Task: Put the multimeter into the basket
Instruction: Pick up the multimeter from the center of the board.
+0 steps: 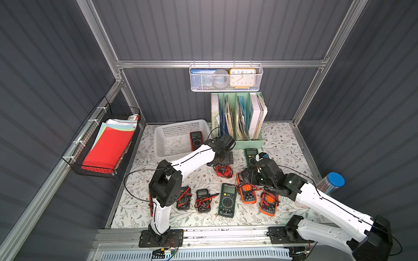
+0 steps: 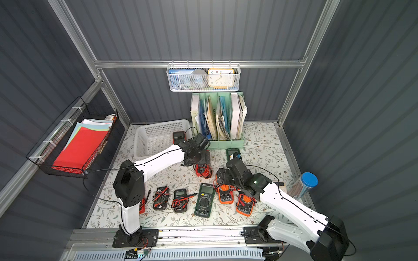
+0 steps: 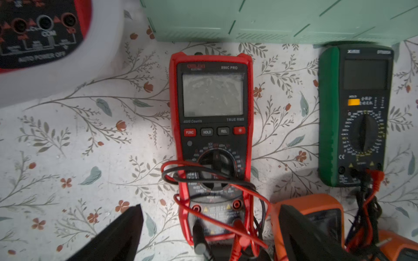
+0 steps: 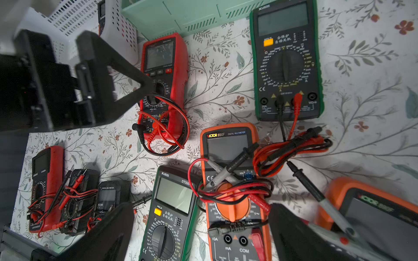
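Low white perforated basket (image 1: 158, 144) upright at the far left of the surface (image 1: 282, 144), red-and-black multimeter (image 1: 196, 140) face up inside at its right end, red multimeter (image 3: 212, 135) flat on the surface near the basket, leads (image 4: 161, 131) coiled over its dial.

White basket (image 1: 174, 130), floral-patterned tabletop (image 1: 278, 144)

Left arm (image 1: 194, 156) and right arm (image 1: 328, 203) were one build: white shell links, black joint housings, thin black cable (image 1: 192, 156) along each link, small dark screw holes. Green LED (image 1: 290, 181) glowed on the right one. Left hand (image 3: 209, 206) fingers (image 3: 117, 237) were black wedges.
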`<state>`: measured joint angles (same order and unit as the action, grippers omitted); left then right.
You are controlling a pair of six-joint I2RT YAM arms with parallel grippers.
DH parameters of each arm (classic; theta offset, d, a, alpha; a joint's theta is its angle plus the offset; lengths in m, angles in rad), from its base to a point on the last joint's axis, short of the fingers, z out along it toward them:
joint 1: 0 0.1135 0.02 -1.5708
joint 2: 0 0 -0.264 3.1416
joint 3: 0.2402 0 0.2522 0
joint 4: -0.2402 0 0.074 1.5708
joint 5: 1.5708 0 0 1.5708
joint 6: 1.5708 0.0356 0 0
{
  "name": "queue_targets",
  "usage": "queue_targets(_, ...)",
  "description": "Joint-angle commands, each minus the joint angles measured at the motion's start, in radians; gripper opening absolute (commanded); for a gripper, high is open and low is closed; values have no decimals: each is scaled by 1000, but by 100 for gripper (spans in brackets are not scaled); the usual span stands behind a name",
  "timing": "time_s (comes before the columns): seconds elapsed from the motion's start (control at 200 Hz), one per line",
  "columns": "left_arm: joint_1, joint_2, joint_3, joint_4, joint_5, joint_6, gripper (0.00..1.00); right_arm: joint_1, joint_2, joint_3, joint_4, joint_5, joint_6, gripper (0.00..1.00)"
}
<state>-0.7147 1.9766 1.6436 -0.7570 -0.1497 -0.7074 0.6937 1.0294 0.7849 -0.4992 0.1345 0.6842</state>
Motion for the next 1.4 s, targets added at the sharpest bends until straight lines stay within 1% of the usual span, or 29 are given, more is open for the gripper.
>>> queue_targets(0.0,-3,46,22,13,19,-16,99,-5,-9,-7,-12,0,12,99)
queue_targets(0.285,-3,135,65,5,18,-16,99,-6,-6,-10,-10,3,19,99)
queue_targets(0.71,-6,242,79,-14,3,-11,99,-7,-3,-2,-11,7,14,99)
queue_targets(0.73,-6,245,78,-13,4,-11,97,-6,-3,-1,-11,7,14,99)
queue_targets(0.78,-8,245,70,-5,6,-9,86,-7,-4,0,-14,8,12,99)
queue_targets(0.9,-12,218,35,30,12,-8,53,-8,-9,-2,-20,13,12,99)
queue_targets(0.921,-12,212,32,32,11,-7,50,-8,-10,-3,-19,13,12,99)
queue_targets(0.971,-14,199,26,32,8,-5,45,-8,-9,-4,-18,12,12,99)
queue_targets(1.036,-17,176,18,31,11,-1,35,-9,-6,-3,-19,9,12,99)
queue_targets(1.136,-24,121,9,31,13,4,32,-8,-5,-3,-15,8,14,99)
queue_targets(1.216,-29,69,5,24,14,10,27,-8,-5,0,-15,4,14,99)
queue_targets(1.291,-33,17,4,13,8,16,26,-8,-4,6,-15,2,15,99)
queue_targets(1.346,-34,-16,2,2,2,20,22,-8,-3,10,-15,-3,15,99)
queue_targets(1.396,-34,-46,1,-9,-6,24,21,-8,-2,15,-14,-6,15,99)
